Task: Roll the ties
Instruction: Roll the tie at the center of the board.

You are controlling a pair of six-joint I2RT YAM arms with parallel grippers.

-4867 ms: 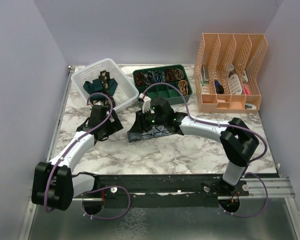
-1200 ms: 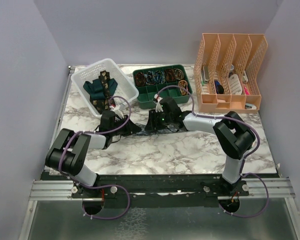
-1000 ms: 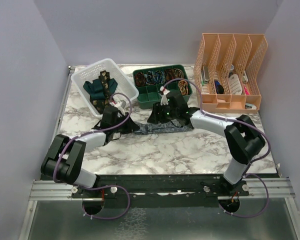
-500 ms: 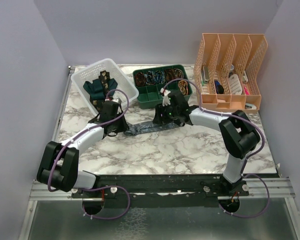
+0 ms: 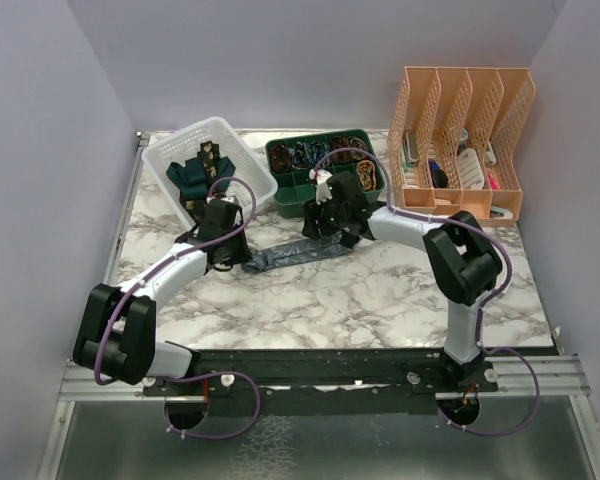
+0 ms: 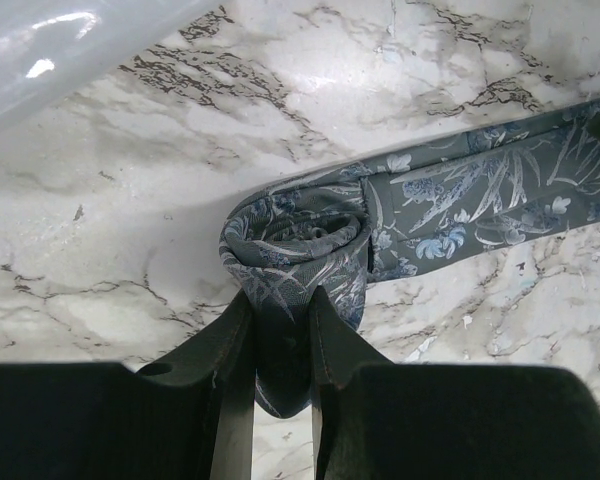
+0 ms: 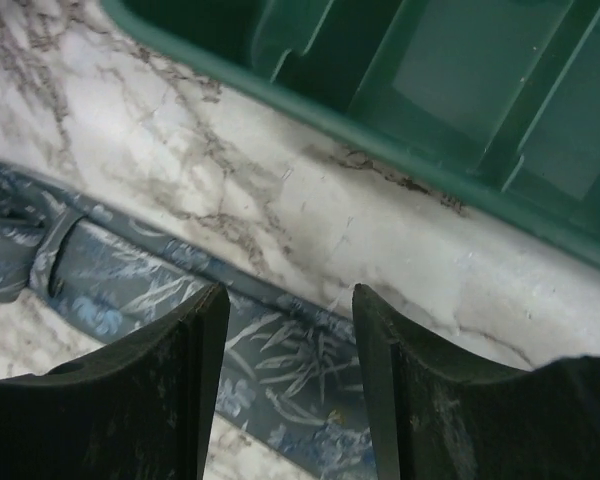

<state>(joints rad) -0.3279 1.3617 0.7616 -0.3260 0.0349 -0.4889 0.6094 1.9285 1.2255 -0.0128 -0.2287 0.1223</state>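
The blue-grey patterned tie [image 5: 298, 252] lies stretched across the marble table between my two grippers. Its left end is curled into a small roll [image 6: 298, 238], and my left gripper [image 6: 280, 297] is shut on that roll; the flat strip [image 6: 480, 195] runs away to the right. My right gripper [image 7: 288, 300] hovers open over the tie's strip [image 7: 280, 365], just in front of the green tray, with nothing between its fingers. From above, the left gripper [image 5: 243, 257] sits at the tie's left end and the right gripper [image 5: 321, 229] near its right end. A teal tie [image 5: 189, 178] and a black-brown gold-patterned tie [image 5: 210, 160] lie in the white basket.
The white basket [image 5: 242, 190] stands at the back left, close behind my left wrist. A green compartment tray [image 5: 290, 205] holding rolled ties stands right behind the right gripper, its wall [image 7: 460, 110] crossing the top of the right wrist view. An orange file organiser [image 5: 460, 205] stands at the back right.
The right gripper has opened wider and shifted right and back toward the green tray. The left gripper has closed on the rolled end, and the tie now lies drawn out straighter.
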